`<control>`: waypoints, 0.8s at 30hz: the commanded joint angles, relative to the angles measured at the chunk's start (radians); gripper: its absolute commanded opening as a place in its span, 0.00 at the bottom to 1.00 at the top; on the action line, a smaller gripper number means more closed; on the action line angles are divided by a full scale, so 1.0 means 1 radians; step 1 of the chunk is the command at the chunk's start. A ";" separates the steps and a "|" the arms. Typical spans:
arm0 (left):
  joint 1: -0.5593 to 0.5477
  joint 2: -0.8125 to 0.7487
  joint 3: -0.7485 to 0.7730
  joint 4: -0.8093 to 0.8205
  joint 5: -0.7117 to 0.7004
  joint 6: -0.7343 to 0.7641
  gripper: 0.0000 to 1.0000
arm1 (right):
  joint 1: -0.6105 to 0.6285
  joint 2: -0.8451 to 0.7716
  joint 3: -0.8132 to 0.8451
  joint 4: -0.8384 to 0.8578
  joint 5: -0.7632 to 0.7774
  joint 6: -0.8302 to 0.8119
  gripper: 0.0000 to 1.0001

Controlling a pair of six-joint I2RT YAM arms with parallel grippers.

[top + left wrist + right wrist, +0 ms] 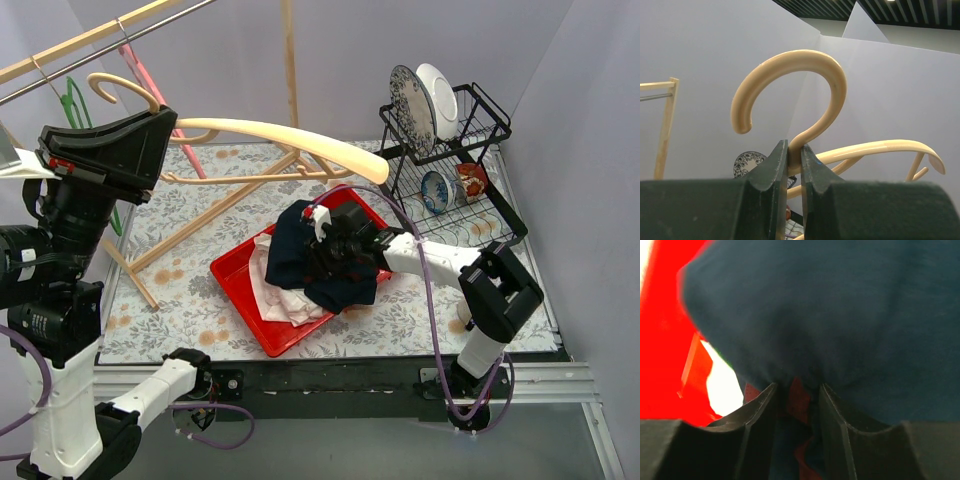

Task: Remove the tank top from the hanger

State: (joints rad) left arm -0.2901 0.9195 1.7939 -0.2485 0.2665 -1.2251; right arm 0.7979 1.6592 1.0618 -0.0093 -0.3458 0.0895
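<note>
Left gripper [794, 148] clamps the neck of a cream wooden hanger [807, 60], held high. Navy fabric tank top [291, 244] lies heaped in a red plastic tray [234, 276] (right gripper [797, 388] narrowly parted against it, grasp unclear).

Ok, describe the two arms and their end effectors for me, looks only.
Both the left arm and right arm have white link shells with black joints, and a purple cable trails along each. The left end effector and right end effector carry dark, wedge-shaped fingers tapering to narrow tips.
</note>
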 commanded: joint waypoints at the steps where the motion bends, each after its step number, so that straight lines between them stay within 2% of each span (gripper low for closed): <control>1: 0.003 0.010 0.016 -0.021 -0.030 0.029 0.00 | 0.018 -0.024 0.033 -0.113 0.033 -0.069 0.44; 4: 0.003 0.021 0.032 -0.025 -0.026 0.029 0.00 | 0.015 -0.105 0.093 -0.196 0.067 -0.088 0.48; 8: 0.003 0.036 0.054 -0.035 -0.023 0.036 0.00 | 0.015 -0.176 0.162 -0.346 0.068 -0.151 0.69; 14: 0.003 0.035 0.068 -0.049 0.002 0.033 0.00 | 0.015 -0.271 0.081 -0.533 0.065 -0.201 0.79; 19: 0.003 0.032 0.067 -0.049 0.007 0.027 0.00 | 0.020 -0.343 0.047 -0.659 0.025 -0.226 0.80; 24: 0.003 0.027 0.039 -0.034 -0.007 0.021 0.00 | 0.035 -0.325 0.011 -0.658 0.123 -0.226 0.81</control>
State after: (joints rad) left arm -0.2901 0.9546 1.8339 -0.2951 0.2691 -1.2015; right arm 0.8215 1.3396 1.0958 -0.6323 -0.2680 -0.1127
